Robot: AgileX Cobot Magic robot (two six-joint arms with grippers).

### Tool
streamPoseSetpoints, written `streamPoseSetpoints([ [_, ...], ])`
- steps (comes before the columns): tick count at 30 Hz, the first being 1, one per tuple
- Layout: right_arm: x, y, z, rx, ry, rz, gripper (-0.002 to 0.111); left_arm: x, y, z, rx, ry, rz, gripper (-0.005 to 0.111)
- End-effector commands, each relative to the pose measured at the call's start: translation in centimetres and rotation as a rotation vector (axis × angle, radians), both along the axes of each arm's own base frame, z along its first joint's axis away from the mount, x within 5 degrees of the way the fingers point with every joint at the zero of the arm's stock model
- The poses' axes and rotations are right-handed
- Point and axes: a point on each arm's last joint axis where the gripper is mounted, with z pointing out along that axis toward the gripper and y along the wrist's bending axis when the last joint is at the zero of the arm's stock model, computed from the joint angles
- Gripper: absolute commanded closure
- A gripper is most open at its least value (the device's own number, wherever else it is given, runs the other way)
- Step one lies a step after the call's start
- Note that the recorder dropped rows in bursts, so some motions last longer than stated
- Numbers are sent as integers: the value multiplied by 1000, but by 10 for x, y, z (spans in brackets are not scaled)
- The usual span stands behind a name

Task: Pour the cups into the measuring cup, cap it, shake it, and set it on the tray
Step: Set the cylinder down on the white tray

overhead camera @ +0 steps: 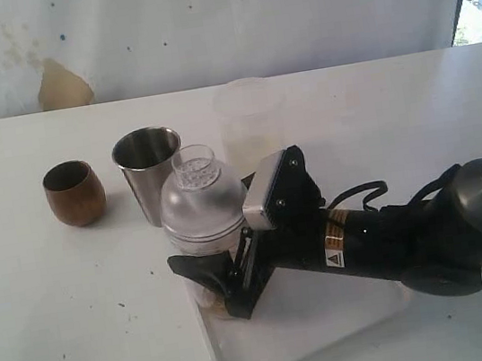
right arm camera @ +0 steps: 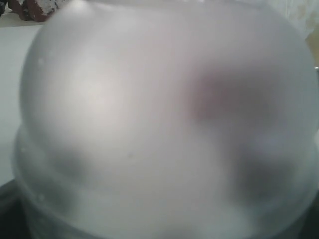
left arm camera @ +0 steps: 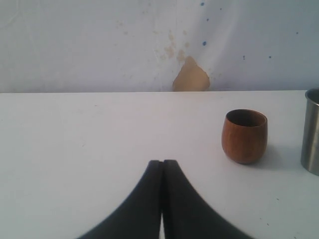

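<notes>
The measuring cup (overhead camera: 189, 243) stands on the far left corner of the white tray (overhead camera: 316, 315), capped with a frosted domed lid (overhead camera: 197, 201). My right gripper (overhead camera: 205, 288) reaches in low from the right, its black fingers on either side of the cup's lower body, shut on it. That lid (right arm camera: 164, 119) fills the right wrist view as a blur. The brown wooden cup (overhead camera: 74, 193) (left arm camera: 244, 135) and the steel tumbler (overhead camera: 151, 185) (left arm camera: 311, 132) stand upright on the table to the left. My left gripper (left arm camera: 163, 163) is shut and empty, short of the wooden cup.
A frosted whitish plastic cup (overhead camera: 250, 120) stands behind the capped vessel. The right arm (overhead camera: 396, 244) lies across the tray. A white wall with a tan patch (overhead camera: 62, 85) closes the table's far edge.
</notes>
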Motion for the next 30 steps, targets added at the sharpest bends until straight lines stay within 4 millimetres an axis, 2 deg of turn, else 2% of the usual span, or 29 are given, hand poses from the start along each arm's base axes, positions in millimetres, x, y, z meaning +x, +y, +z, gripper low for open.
streamPoseSetpoints([
  [1, 3, 0, 3, 11, -22, -15, 44, 0, 0, 0, 5, -11, -4, 107],
  [3, 4, -1, 1, 5, 11, -30, 22, 0, 0, 0, 5, -11, -4, 107],
  [5, 3, -1, -1, -12, 17, -26, 15, 0, 0, 0, 5, -11, -4, 107],
  [12, 1, 1, -2, 10, 73, 2, 15, 0, 0, 0, 5, -11, -4, 107],
  [14, 1, 0, -2, 9, 78, -6, 13, 0, 0, 0, 5, -11, -4, 107],
  [16, 3, -1, -3, 9, 86, -30, 4, 0, 0, 0, 5, -11, -4, 107],
  [19, 3, -2, -2, 1, 89, -42, 3, 0, 0, 0, 5, -11, -4, 107],
  [26, -2, -2, 20, -32, 67, -16, 3, 0, 0, 0, 5, -11, -4, 107],
  [30, -6, -4, 29, -74, 112, -15, 3, 0, 0, 0, 5, -11, -4, 107],
])
